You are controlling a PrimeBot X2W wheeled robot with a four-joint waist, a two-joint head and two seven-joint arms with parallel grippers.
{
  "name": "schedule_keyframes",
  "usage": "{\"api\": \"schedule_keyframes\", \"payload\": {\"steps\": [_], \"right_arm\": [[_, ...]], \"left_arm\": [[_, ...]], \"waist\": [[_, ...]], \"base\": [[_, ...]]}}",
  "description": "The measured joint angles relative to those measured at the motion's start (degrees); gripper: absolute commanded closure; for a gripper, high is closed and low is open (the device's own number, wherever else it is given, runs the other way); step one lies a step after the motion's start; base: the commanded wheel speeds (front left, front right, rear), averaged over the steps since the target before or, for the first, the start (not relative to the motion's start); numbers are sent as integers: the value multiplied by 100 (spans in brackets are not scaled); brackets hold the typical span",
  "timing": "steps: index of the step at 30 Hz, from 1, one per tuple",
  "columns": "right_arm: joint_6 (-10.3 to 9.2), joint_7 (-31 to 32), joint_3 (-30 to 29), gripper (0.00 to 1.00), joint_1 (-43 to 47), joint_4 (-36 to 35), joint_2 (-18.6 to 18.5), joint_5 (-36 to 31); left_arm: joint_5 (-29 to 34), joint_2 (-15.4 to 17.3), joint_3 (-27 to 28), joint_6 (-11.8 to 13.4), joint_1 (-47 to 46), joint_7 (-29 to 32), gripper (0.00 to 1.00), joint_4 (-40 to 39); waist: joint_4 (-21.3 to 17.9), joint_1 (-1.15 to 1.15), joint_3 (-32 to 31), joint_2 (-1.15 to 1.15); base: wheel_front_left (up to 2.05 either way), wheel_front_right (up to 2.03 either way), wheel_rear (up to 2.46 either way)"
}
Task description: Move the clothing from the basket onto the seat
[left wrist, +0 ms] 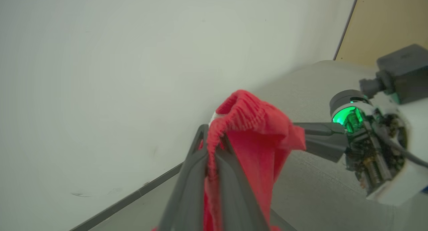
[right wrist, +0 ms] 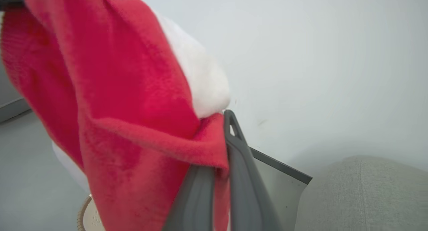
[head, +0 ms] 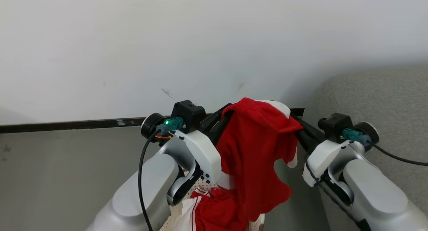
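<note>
A red garment with white trim (head: 257,150) hangs in the air between my two raised grippers. My left gripper (head: 224,114) is shut on its ribbed edge (left wrist: 234,114), the fingers (left wrist: 187,191) pinching the fabric. My right gripper (head: 296,120) is shut on the other side of the cloth (right wrist: 133,124), one finger (right wrist: 240,164) showing beside the fold. Below, the cream perforated basket (head: 203,184) holds more red and white clothing (head: 207,214); its rim (right wrist: 82,216) peeks out under the cloth. The grey seat (head: 378,100) lies to the right.
A white wall (head: 167,40) with a black baseboard (head: 67,125) stands just behind. Grey floor (head: 50,177) spreads to the left of the basket. The seat's rounded corner (right wrist: 361,194) is close to my right arm.
</note>
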Motion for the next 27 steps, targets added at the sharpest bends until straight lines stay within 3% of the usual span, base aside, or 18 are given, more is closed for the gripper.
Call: {"api": "schedule_keyframes", "payload": {"steps": [2, 27], "right_arm": [[0, 0, -162, 100, 1, -67, -96, 12], [0, 0, -1706, 100, 364, -969, -1067, -22]], "left_arm": [[-38, -1, 31, 43, 59, -111, 0, 23], [-242, 19, -593, -56, 448, -853, 0, -29]], "waist": [[-56, 0, 0, 0], [-1016, 0, -21, 0]], "base": [[0, 0, 0], [0, 0, 0]]}}
